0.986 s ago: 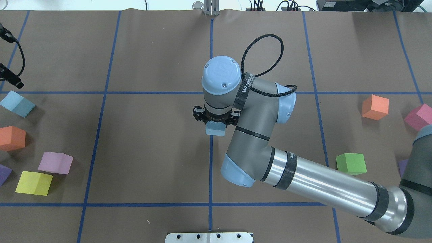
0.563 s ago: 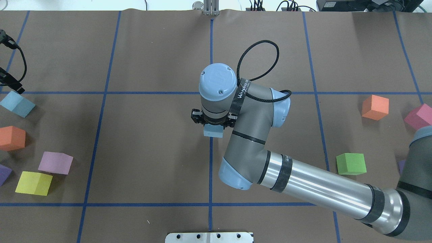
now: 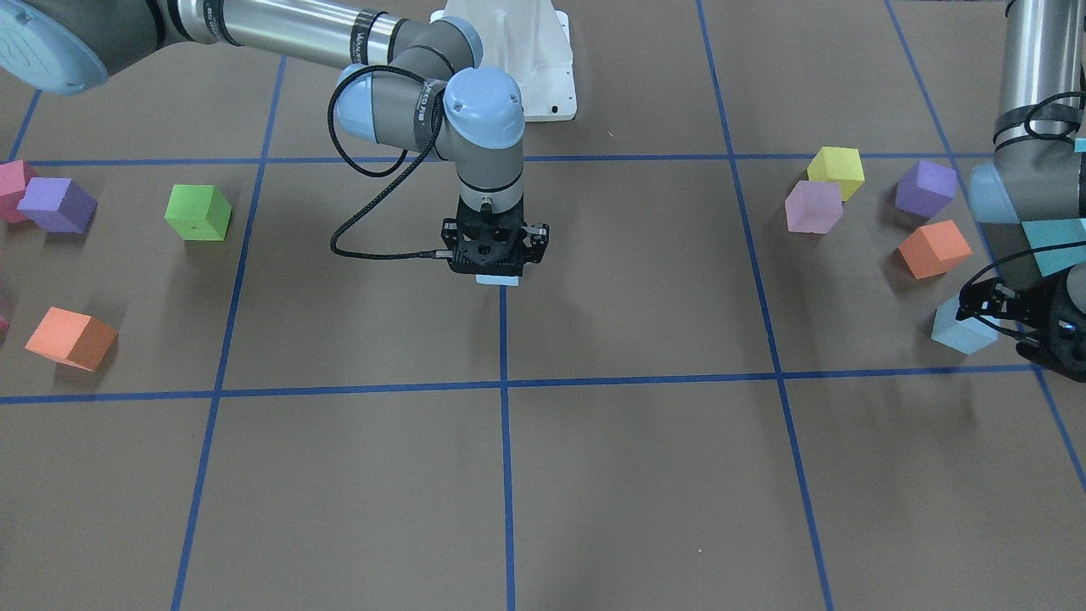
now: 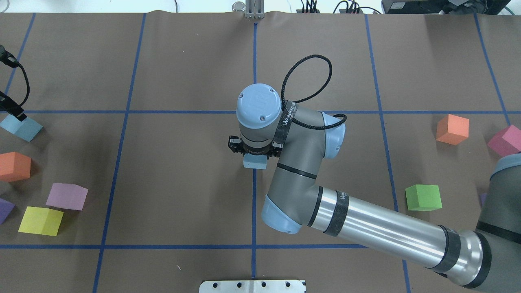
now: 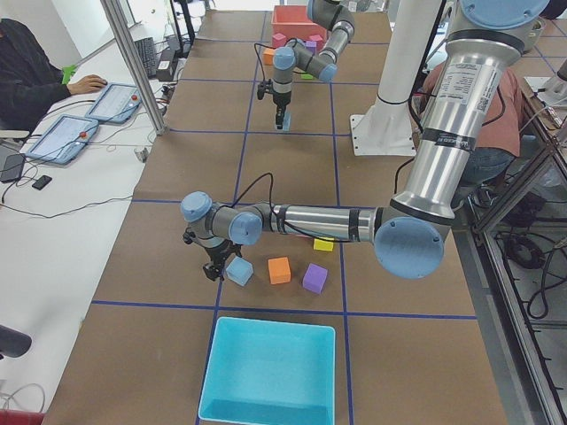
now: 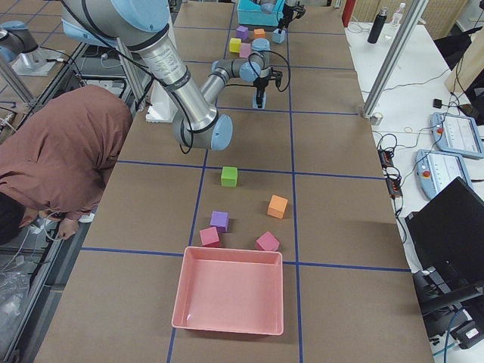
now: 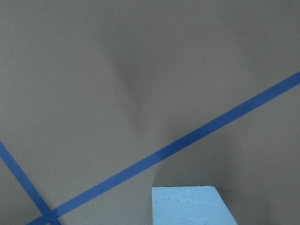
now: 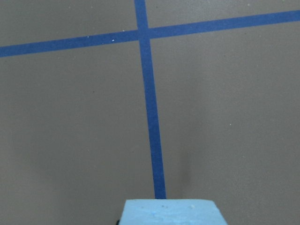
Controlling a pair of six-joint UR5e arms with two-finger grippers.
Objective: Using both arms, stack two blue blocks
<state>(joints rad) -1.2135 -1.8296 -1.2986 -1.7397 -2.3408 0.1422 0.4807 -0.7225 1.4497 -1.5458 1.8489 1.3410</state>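
Observation:
My right gripper [image 4: 254, 150] is shut on a pale blue block [image 4: 255, 162] and holds it low over the centre tape line. It also shows in the front view [image 3: 497, 279] and at the bottom of the right wrist view [image 8: 171, 212]. I cannot tell whether it touches the table. The second blue block [image 4: 24, 128] lies at the far left edge. My left gripper [image 4: 14, 112] is right over it and looks open, and the block [image 3: 963, 331] is still below its fingers. The block fills the bottom of the left wrist view [image 7: 192, 206].
Near the left block lie an orange cube [image 4: 15, 166], a lilac cube [image 4: 67, 196], a yellow cube [image 4: 40, 221] and a purple cube [image 4: 5, 209]. On the right lie orange [image 4: 452, 129], pink [image 4: 506, 140] and green [image 4: 423, 197] cubes. A turquoise bin [image 5: 270, 372] and a pink bin [image 6: 231, 295] stand at the table's ends.
My right gripper has moved slightly left and lower with the blue block. My left gripper has come down towards the far-left blue block, now covering its corner.

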